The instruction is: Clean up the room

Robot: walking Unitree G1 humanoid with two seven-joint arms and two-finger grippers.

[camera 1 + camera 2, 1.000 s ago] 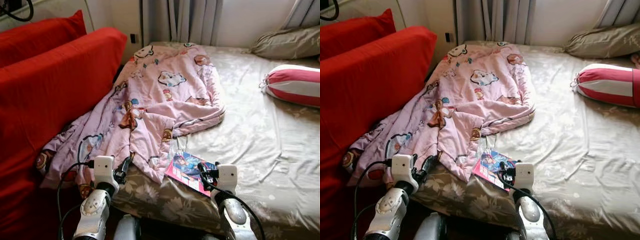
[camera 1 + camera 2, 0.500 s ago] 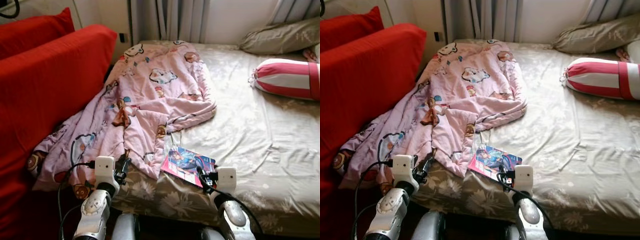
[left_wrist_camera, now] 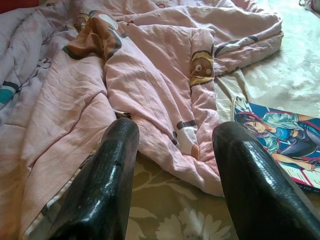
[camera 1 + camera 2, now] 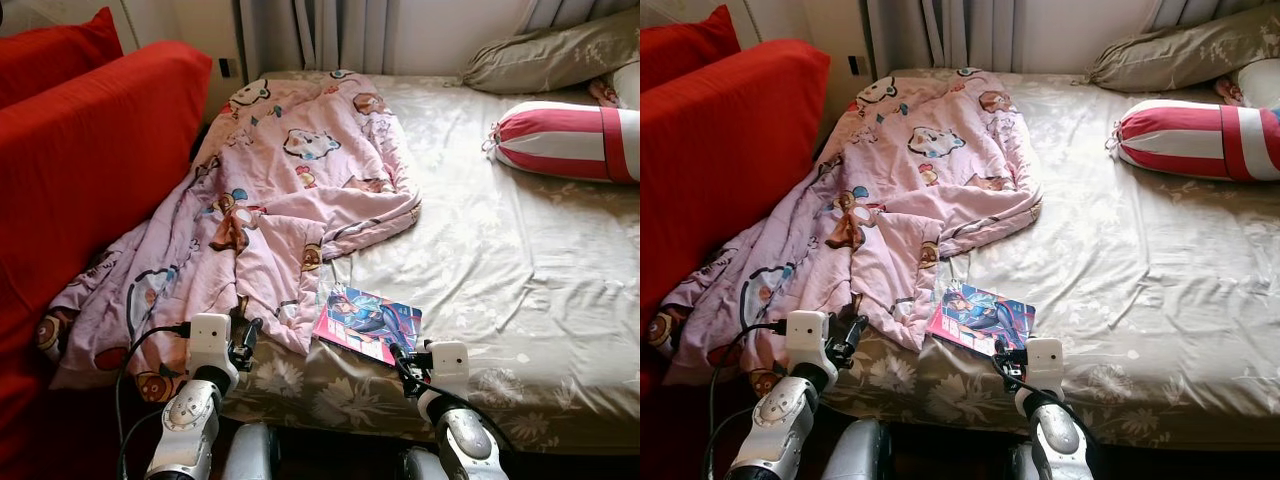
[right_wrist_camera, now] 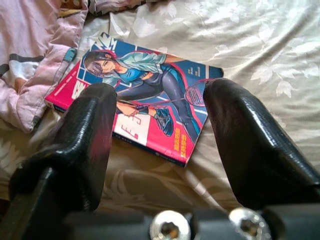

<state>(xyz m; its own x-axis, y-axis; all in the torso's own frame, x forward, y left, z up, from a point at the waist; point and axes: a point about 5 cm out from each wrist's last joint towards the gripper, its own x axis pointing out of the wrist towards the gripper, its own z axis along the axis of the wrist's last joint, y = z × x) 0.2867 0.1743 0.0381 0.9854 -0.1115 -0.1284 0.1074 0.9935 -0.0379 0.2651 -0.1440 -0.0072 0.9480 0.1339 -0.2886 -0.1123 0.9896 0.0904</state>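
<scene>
Robot stands at the foot edge of the bed (image 4: pixel 520 270). Comic book (image 4: pixel 368 322) lies flat on the floral sheet near that edge, one corner just beside the hem of the pink cartoon blanket (image 4: pixel 280 200), which sprawls from the head end down to the foot corner and sags against the red sofa (image 4: pixel 90 170).

Right gripper (image 5: pixel 160 150) hovers just short of the book, jaws apart and empty, the cover framed between them. Left gripper (image 3: pixel 170 165) faces the blanket hem, jaws likewise apart, holding nothing.

Likely step: pick up the book. It is thin and lies on soft bedding, so come in low at the near free edge, slide one finger under, pinch across the cover. Keep clear of the blanket corner and avoid gathering sheet.
</scene>
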